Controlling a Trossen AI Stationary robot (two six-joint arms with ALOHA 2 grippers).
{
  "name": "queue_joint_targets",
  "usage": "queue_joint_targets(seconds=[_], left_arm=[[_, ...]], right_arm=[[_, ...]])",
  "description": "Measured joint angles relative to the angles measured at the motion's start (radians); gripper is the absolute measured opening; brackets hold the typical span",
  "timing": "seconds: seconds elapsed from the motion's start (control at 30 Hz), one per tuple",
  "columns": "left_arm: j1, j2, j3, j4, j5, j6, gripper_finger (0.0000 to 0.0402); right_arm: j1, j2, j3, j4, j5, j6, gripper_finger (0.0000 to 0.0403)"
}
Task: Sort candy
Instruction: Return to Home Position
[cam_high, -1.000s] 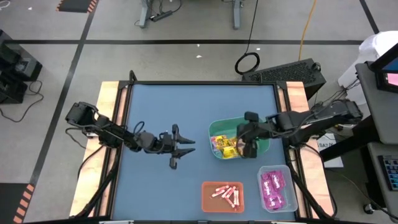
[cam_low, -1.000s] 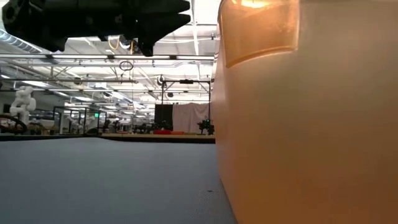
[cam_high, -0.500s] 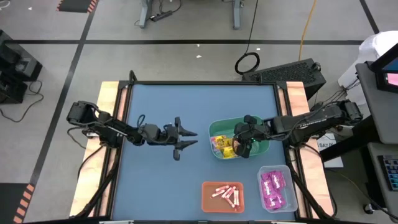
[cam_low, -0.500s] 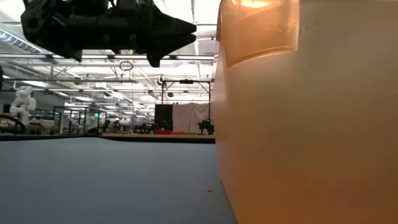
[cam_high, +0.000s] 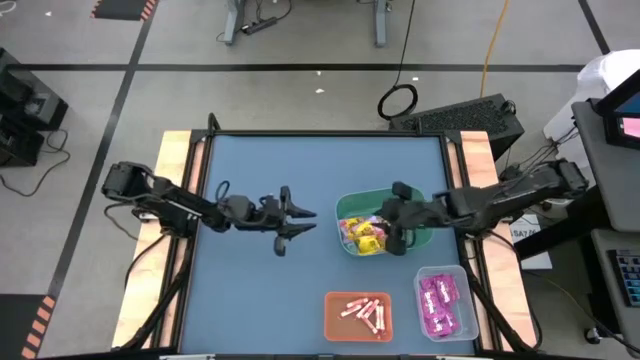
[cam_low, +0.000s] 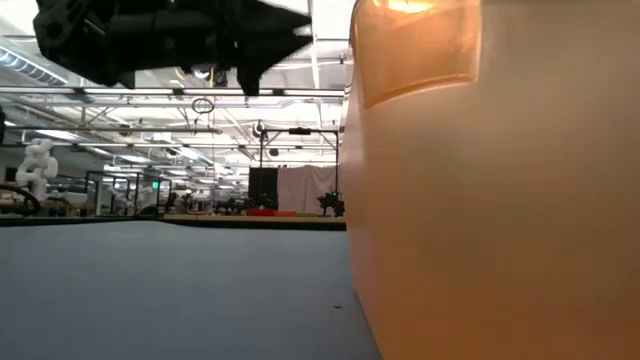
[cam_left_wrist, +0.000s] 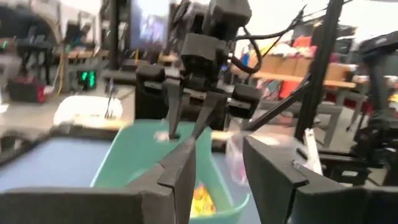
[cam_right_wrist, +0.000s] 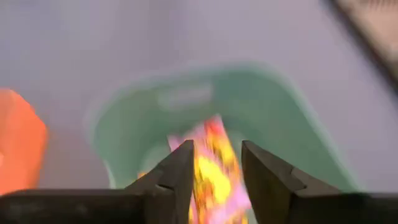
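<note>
Left gripper (cam_left_wrist: 217, 148) has edged back from the near side, fingers partly open and empty, over the blue table (cam_high: 250, 165). Nearest us, the orange bin (cam_high: 331, 316) holds the pink-white sticks (cam_high: 365, 311). Just beside it, the clear bin (cam_high: 441, 270) holds the purple packets (cam_high: 436, 303). Farther off, the green bin (cam_high: 350, 203) holds the yellow packets (cam_high: 366, 238), and the right gripper (cam_right_wrist: 216, 148) hangs above them, fingers parted, gripping nothing.

Open blue tabletop (cam_high: 260, 290) on the left, green bin (cam_high: 358, 197), orange bin (cam_high: 333, 326), clear bin (cam_high: 465, 310) clustered at right

yellow packets (cam_high: 366, 238): green bin (cam_high: 347, 206) | sticks (cam_high: 364, 311): orange bin (cam_high: 332, 325) | purple packets (cam_high: 437, 304): clear bin (cam_high: 464, 312)
</note>
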Motion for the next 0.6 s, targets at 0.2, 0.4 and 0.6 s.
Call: queue_joint_targets(seconds=[0.2, 0.4, 0.6], left_arm=[[0.0, -0.132, 0.0, -0.125, 0.066, 0.11, 0.006], [0.018, -0.279, 0.0, -0.382, 0.028, 0.141, 0.0011], [0.019, -0.371, 0.0, -0.597, -0.044, 0.147, 0.0004]], right_arm=[[0.085, -0.11, 0.001, 0.179, 0.027, -0.263, 0.0095], [0.097, -0.187, -0.011, 0.176, 0.031, -0.36, 0.0026], [0.098, -0.247, -0.101, 0.218, 0.029, -0.333, 0.0009]])
